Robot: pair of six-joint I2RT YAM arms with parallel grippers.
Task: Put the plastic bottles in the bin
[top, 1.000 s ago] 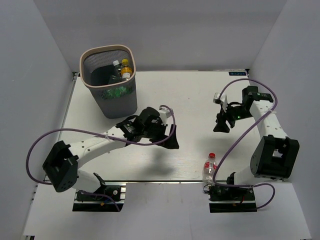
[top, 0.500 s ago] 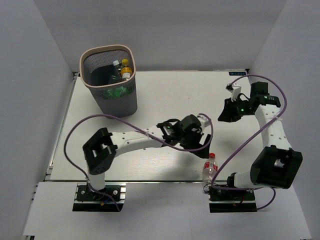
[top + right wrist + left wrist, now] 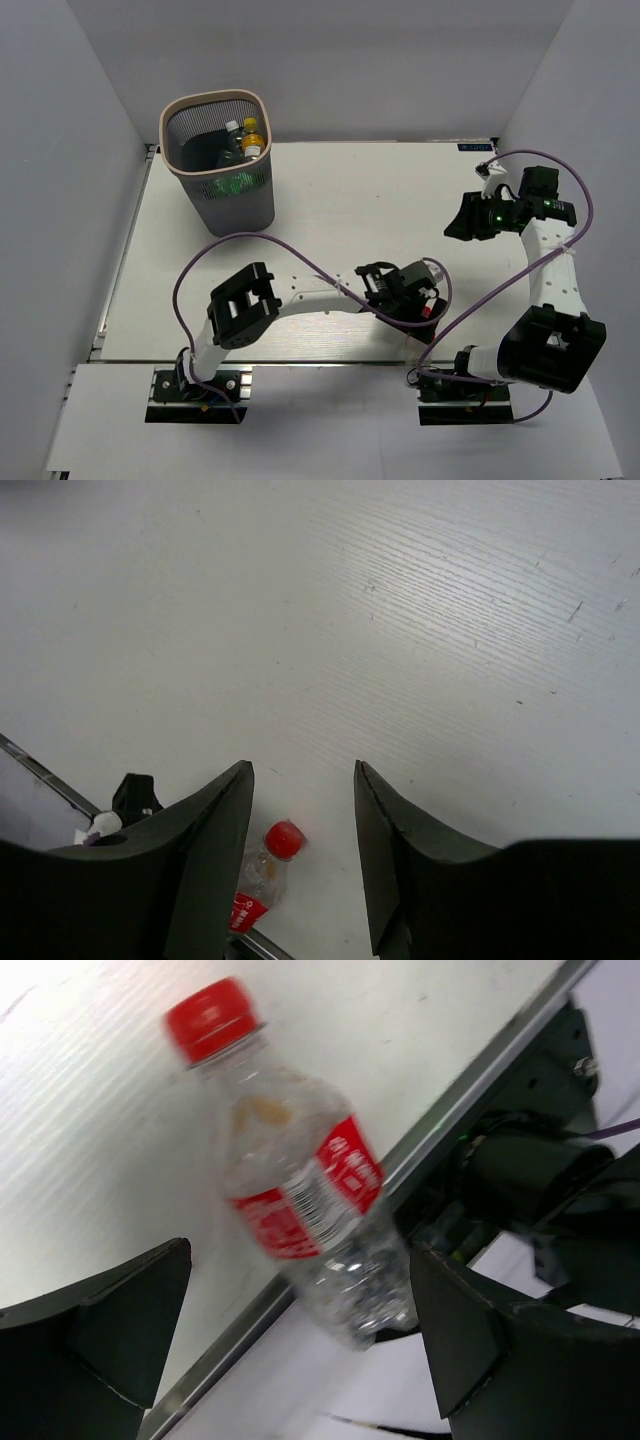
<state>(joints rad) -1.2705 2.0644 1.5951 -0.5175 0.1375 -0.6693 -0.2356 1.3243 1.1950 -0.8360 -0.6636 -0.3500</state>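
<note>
The left arm (image 3: 300, 292) stretches low and far to the right, the left gripper (image 3: 300, 1250) spread wide, while the right arm (image 3: 548, 265) stands folded high, the right gripper (image 3: 302, 768) parted and empty.

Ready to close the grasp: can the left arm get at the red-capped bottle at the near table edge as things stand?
Probably yes. The open left gripper brackets the red-capped bottle, with nothing between them; the right arm's base sits close behind it.

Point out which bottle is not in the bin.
The clear bottle with the red cap and red-white label, at the table's near edge between the left gripper's open fingers. The other bottles sit inside the bin.
</note>
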